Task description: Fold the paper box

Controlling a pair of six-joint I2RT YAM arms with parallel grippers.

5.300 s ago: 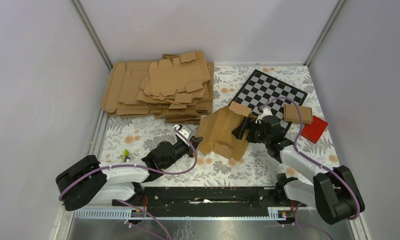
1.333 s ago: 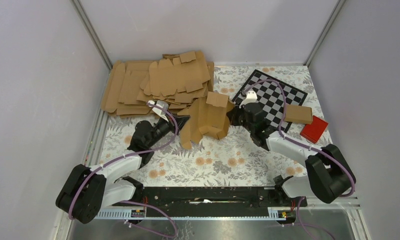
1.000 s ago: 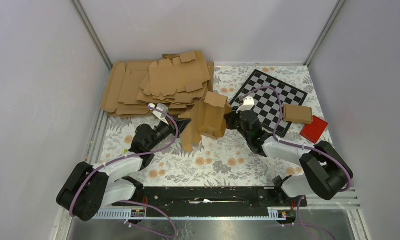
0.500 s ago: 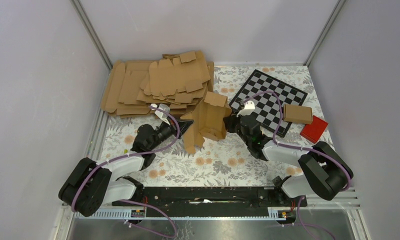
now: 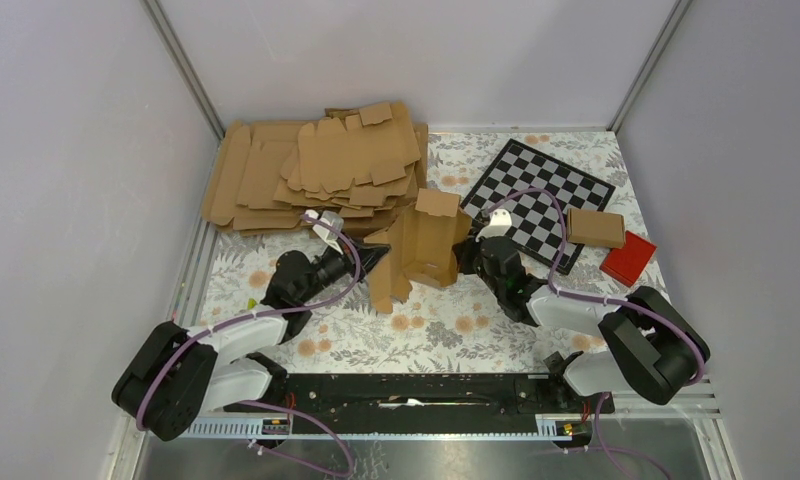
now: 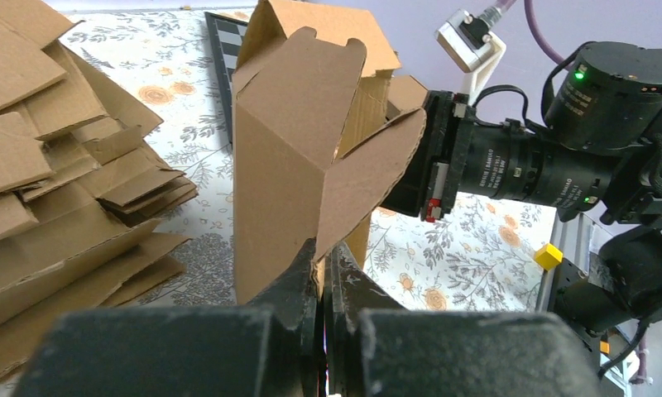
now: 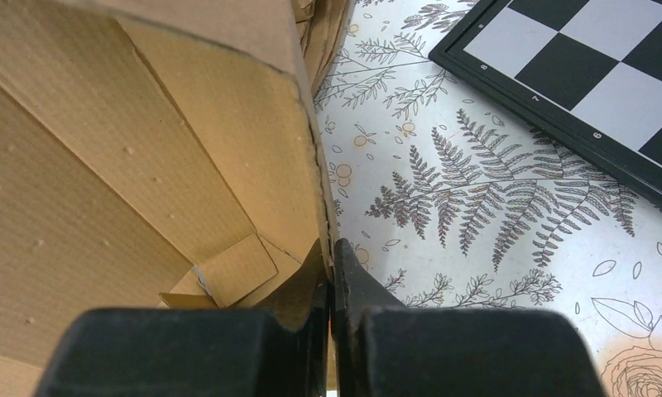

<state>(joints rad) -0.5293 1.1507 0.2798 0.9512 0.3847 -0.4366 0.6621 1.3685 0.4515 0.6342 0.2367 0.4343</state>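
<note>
The paper box (image 5: pixel 419 248) is a brown cardboard piece, partly opened into an upright tube with loose flaps, standing mid-table between both arms. My left gripper (image 5: pixel 376 259) is shut on a flap at its left side; in the left wrist view the jaws (image 6: pixel 323 258) pinch the bottom of that curved flap below the box (image 6: pixel 290 141). My right gripper (image 5: pixel 460 251) is shut on the box's right wall. In the right wrist view its fingers (image 7: pixel 330 252) clamp the wall's edge, and the box's inside (image 7: pixel 146 174) fills the left half.
A thick stack of flat cardboard sheets (image 5: pixel 316 170) lies at the back left. A chessboard (image 5: pixel 542 193) lies at the back right, with a small folded carton (image 5: pixel 594 227) and a red block (image 5: pixel 627 258) beside it. A small yellow piece (image 5: pixel 251 306) lies near the left arm.
The right gripper was open and has now shut on the box's right wall. The box has shifted slightly nearer and stands more upright. The left grip has held.
</note>
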